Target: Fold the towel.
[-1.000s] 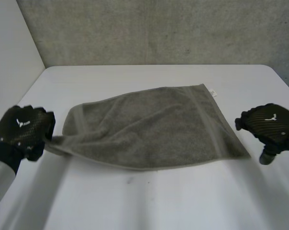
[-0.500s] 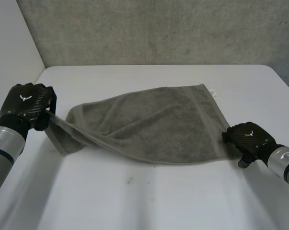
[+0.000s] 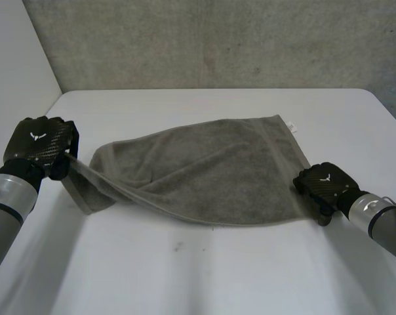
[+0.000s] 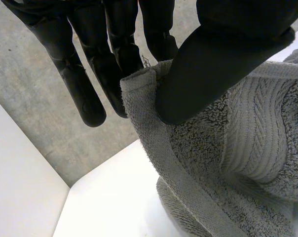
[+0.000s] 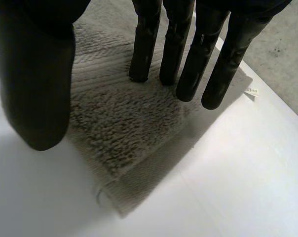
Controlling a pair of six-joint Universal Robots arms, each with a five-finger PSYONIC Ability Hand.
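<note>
Your left hand is clamped on the towel. In its wrist view the thumb pinches a hemmed corner against the fingers, and the cloth hangs down from that pinch. In the head view this is the near corner at the towel's left end, held up off the tabletop, with the cloth sloping down from it in a loose roll.

Your right hand is released. Its straight fingers rest their tips on the towel just inside the near corner at the right end. Its thumb stands apart over the towel's edge, and nothing is pinched between thumb and fingers. That corner lies flat on the tabletop.

The towel sits in the middle of the tabletop, between your two hands. Apart from the raised left end, it is spread out in what looks like a single layer. Its long axis runs across the tabletop from your left hand to your right. The small label is at the far right corner.

As I read it, no fold has been made yet. One corner is gripped and lifted, the other is only touched. The right-hand grasp and every fold are left to do.
</note>
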